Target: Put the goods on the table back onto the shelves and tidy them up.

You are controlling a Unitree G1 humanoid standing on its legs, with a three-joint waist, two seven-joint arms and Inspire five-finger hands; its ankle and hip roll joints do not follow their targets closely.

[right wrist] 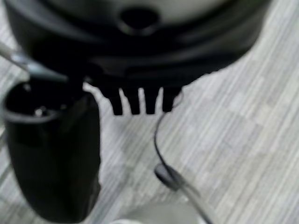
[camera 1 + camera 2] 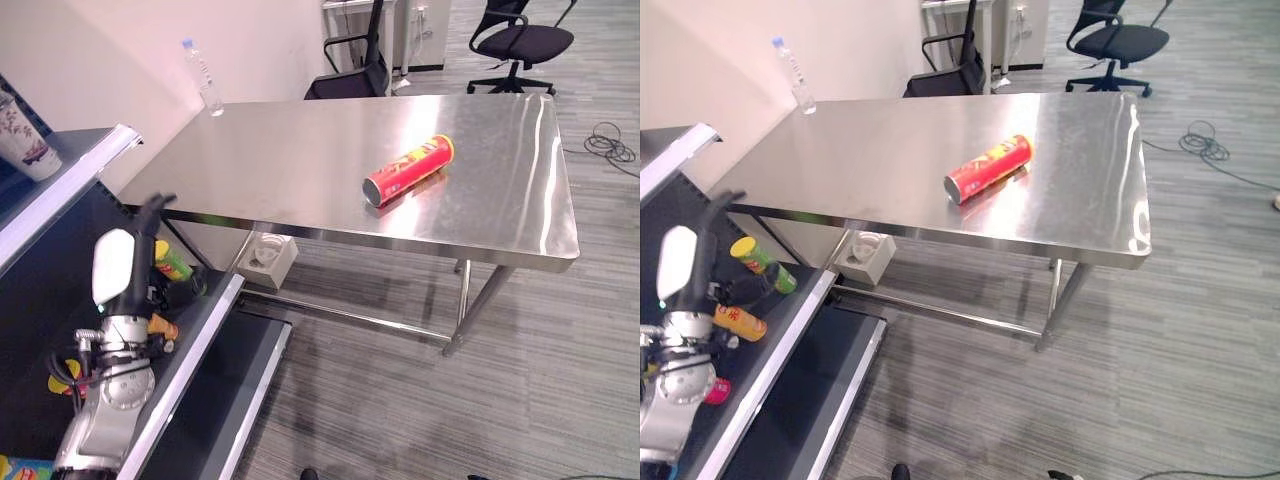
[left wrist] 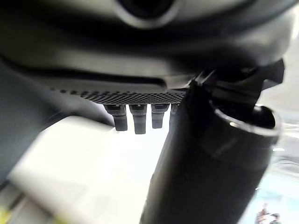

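Left eye view: red can (image 2: 408, 170) lies on table (image 2: 300, 160); left hand (image 2: 135, 245) relaxed, empty, over shelf (image 2: 185, 350); right hand (image 1: 140, 100) straight.

One red crisp tube (image 2: 408, 170) lies on the desk (image 2: 300, 160), one clear bottle (image 2: 203, 78) stands at its far corner. Two office chairs (image 2: 515, 45) stand beyond. Two small cans (image 2: 763, 264) sit just beside the robot hand (image 2: 685, 262).

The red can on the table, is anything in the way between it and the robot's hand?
Nothing visible. The red can lies on its side on bare steel table. The left hand is over the shelf, past the table's edge. The water bottle stands at a far corner.
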